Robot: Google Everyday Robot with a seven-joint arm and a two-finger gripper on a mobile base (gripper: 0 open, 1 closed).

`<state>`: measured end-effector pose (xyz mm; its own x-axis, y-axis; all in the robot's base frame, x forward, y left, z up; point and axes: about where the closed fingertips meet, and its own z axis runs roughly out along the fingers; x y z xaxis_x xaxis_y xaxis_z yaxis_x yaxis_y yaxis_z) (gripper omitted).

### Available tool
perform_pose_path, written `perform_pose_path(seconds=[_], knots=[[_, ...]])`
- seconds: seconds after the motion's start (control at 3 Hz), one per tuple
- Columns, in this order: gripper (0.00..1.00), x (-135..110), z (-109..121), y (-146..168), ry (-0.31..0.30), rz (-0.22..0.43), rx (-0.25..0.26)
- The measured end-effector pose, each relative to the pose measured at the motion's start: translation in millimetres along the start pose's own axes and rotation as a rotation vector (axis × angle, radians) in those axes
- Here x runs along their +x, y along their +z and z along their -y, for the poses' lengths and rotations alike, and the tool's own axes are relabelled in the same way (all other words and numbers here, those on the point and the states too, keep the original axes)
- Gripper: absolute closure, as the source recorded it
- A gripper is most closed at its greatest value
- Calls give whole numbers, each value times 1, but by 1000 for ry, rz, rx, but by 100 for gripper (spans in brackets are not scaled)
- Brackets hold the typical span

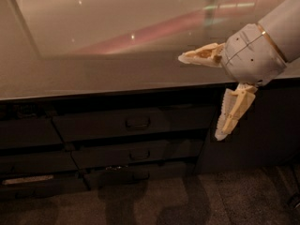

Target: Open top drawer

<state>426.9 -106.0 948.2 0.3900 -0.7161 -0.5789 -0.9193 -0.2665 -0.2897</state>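
Note:
The top drawer (112,123) is a wide dark front just under the counter edge, shut flush, with a small bar handle (137,123) at its centre. My gripper (201,97) hangs at the right, above and to the right of that handle and apart from it. It is open and empty: one cream finger (202,55) points left over the counter, the other finger (233,110) points down in front of the cabinet.
A glossy grey counter (93,74) spans the view with a front edge above the drawers. Two narrower dark drawers (136,153) with similar handles sit below the top one. More dark fronts (28,132) lie at the left. Speckled floor (187,200) runs below.

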Motion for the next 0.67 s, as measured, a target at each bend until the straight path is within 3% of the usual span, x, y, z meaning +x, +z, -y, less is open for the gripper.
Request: perform_pose_path(seconds=[0.67], knots=[[0, 41, 3, 42, 174, 57, -178]])
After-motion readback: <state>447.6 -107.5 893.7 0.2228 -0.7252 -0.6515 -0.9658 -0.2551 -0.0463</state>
